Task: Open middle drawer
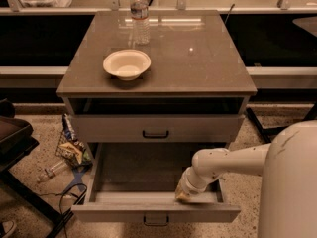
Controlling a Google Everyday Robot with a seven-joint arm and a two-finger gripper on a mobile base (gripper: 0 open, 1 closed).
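The middle drawer (156,213) is a wide grey drawer with a low flat front and a small black bar handle (156,222). It stands pulled far out of the cabinet, and its dark inside shows empty. My gripper (182,196) hangs from the white arm at the right. It reaches down inside the drawer and sits against the inner side of the front panel, right of the handle. The taller-fronted top drawer (156,128) sits above, nearly closed. The lowest drawer is hidden under the open one.
A white bowl (127,63) and a clear water bottle (140,15) stand on the cabinet top (198,58). Snack bags and a bottle lie on the floor (72,150) at the left. A dark chair (15,133) is at far left. My white body (292,182) fills the lower right.
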